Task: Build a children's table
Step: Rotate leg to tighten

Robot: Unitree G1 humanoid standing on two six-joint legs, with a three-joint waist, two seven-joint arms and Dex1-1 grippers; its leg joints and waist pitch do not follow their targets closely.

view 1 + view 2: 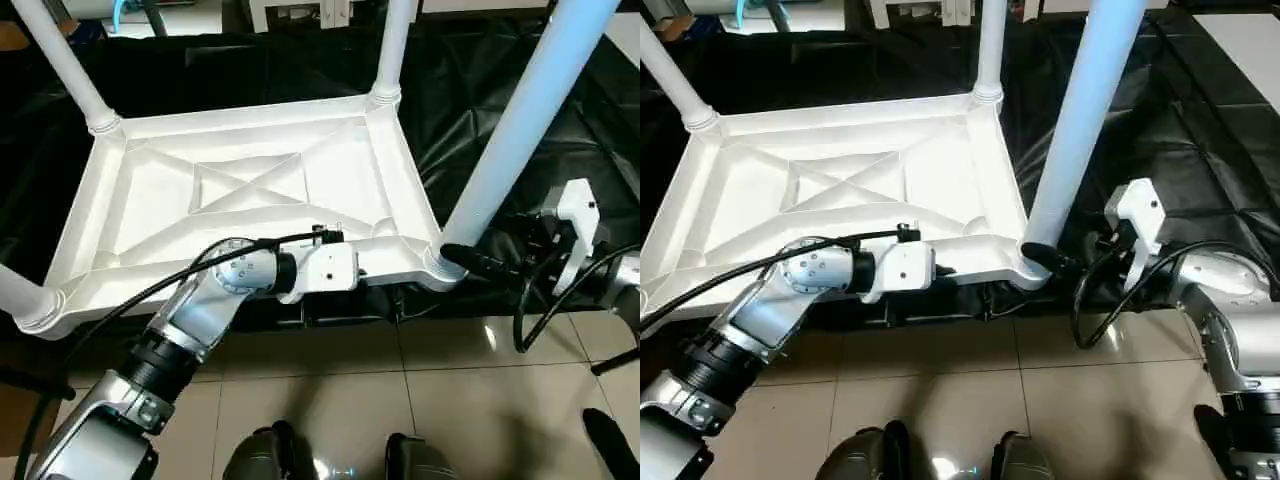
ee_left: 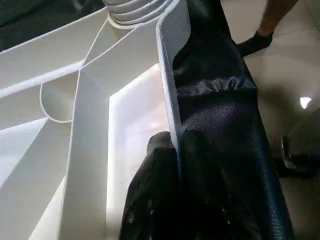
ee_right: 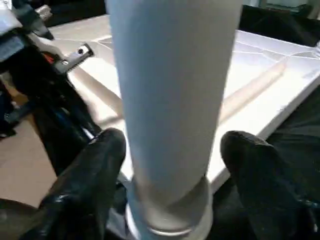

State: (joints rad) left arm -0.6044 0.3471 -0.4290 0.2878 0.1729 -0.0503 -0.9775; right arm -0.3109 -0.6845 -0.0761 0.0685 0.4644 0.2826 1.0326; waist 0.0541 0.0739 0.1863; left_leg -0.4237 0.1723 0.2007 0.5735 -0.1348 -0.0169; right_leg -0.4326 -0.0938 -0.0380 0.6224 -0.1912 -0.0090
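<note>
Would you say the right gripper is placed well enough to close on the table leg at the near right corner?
Probably yes. The right gripper already straddles that leg just above its corner socket, one black finger on either side, with nothing between the fingers and the tube.
</note>
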